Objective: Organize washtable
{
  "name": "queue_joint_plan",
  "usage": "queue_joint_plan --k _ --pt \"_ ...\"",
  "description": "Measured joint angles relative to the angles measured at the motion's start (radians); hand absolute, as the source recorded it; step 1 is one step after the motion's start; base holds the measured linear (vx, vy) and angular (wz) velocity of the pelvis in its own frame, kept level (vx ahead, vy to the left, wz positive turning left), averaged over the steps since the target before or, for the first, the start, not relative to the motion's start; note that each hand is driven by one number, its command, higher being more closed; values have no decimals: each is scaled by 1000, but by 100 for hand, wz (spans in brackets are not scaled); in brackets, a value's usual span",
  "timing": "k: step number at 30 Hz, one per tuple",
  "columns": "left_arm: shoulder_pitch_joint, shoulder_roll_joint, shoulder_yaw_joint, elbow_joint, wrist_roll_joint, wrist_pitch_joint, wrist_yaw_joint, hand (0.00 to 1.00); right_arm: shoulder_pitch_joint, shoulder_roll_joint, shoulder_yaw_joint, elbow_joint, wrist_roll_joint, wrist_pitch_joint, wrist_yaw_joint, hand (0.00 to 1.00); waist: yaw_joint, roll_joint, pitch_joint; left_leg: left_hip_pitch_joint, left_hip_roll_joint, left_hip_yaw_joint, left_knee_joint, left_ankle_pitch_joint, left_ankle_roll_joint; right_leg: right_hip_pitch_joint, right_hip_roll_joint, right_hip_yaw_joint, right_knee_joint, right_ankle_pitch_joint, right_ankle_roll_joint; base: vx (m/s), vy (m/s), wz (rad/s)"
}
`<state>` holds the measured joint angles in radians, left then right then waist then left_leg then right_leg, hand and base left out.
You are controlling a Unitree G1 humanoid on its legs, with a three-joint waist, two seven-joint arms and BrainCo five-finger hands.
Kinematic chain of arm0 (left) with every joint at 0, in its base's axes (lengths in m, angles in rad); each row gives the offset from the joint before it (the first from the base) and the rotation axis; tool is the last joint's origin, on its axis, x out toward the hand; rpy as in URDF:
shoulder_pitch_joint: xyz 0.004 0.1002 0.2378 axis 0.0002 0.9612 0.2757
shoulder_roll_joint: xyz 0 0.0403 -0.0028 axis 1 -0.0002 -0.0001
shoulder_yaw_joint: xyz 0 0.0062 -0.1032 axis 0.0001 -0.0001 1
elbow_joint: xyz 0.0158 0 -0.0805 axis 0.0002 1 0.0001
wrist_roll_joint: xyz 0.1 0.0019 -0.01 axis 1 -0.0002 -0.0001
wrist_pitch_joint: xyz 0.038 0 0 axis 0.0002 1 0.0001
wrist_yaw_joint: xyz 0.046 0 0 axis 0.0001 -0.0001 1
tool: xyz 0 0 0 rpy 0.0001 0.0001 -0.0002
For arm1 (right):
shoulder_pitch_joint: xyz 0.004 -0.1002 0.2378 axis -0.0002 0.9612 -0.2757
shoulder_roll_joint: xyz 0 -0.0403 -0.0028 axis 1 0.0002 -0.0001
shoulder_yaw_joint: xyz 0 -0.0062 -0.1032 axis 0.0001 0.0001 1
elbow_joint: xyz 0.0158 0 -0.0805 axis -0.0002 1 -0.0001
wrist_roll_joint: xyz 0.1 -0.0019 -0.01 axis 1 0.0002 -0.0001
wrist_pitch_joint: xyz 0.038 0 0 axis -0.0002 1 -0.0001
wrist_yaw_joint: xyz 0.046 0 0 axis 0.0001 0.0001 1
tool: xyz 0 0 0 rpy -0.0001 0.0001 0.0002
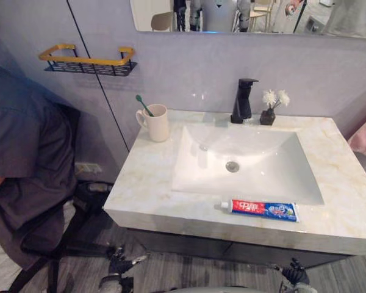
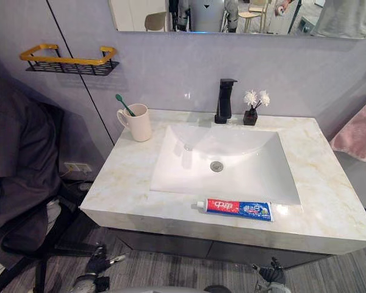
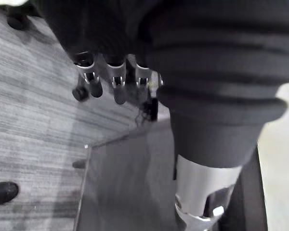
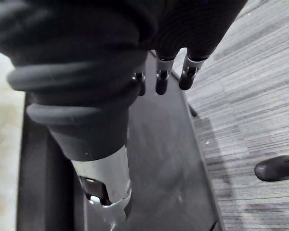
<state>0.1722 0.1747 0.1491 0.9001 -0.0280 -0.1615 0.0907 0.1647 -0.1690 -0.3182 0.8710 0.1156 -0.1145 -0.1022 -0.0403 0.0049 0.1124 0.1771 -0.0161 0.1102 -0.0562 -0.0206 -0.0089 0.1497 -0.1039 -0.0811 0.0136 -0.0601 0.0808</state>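
A red-and-blue toothpaste tube [image 1: 260, 209] lies flat on the marble countertop [image 1: 140, 183], in front of the white sink basin [image 1: 244, 162]. At the back left of the counter stands a cream mug [image 1: 157, 122] with a green toothbrush [image 1: 144, 105] in it. A black tap [image 1: 243, 100] and a small vase of white flowers [image 1: 271, 107] stand behind the basin. My left hand [image 1: 119, 261] and right hand [image 1: 294, 273] hang low below the counter's front edge. Both are open and hold nothing, their fingers [image 3: 115, 84] [image 4: 161, 79] relaxed.
A black wire shelf with a yellow rail [image 1: 88, 61] hangs on the wall up left. A person in dark clothes sits on a chair left of the counter. A pink towel [image 2: 360, 134] hangs at the right. A mirror [image 1: 256, 15] is above.
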Motion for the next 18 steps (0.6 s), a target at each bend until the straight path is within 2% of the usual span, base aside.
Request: queue_joint_plan --k 2,5,8,9,10,15,16,17,18 --pt "16 62 103 1 0 1 1 0 3 -22 -3 -31 -5 -2 1 0 1 4 -2 -9 3 -6 -6 3 -6 -2 0 -21 -7 0 -3 -98 -18 9" --pt "30 131 197 -29 1 1 6 0 20 -35 -2 -53 -9 -2 17 0 2 8 -5 -26 7 -18 -12 5 -11 -10 -1 -42 -19 2 -6 -50 -17 13" --pt "62 166 279 -252 1 4 26 0 56 -35 -3 -82 -14 -16 20 0 7 16 -6 -41 11 -34 -8 6 -13 -15 -3 -66 -20 3 -8 16 -15 21" --pt "77 169 296 -378 2 3 29 0 71 -35 -4 -91 -14 -16 19 0 12 21 -6 -43 11 -42 -5 8 -15 -11 -3 -79 -19 3 -8 43 -19 19" --pt "82 178 300 -515 7 2 44 0 92 -35 -5 -103 -15 -17 20 0 18 26 -7 -45 11 -54 -1 8 -16 -7 -3 -87 -20 3 -8 54 -21 18" --pt "42 199 286 -933 76 -13 84 0 133 -33 -9 -107 -39 -30 20 0 22 44 -25 -51 12 -82 5 12 -17 5 -1 -114 -28 6 -8 84 -24 14" --pt "31 207 242 -1043 119 -20 91 0 138 -33 -9 -107 -40 -31 20 0 23 54 -27 -54 11 -84 11 15 -12 7 -1 -116 -31 6 -8 82 -14 3" --pt "21 212 216 -1082 144 -24 90 0 141 -32 -9 -107 -40 -30 20 0 22 56 -29 -57 10 -86 15 15 -12 8 -2 -119 -34 6 -8 73 -15 13" --pt "-12 228 135 -1155 197 -31 89 0 147 -28 -8 -106 -41 -30 20 0 20 60 -29 -60 8 -96 23 15 -12 16 -3 -129 -37 5 -8 53 -21 23"
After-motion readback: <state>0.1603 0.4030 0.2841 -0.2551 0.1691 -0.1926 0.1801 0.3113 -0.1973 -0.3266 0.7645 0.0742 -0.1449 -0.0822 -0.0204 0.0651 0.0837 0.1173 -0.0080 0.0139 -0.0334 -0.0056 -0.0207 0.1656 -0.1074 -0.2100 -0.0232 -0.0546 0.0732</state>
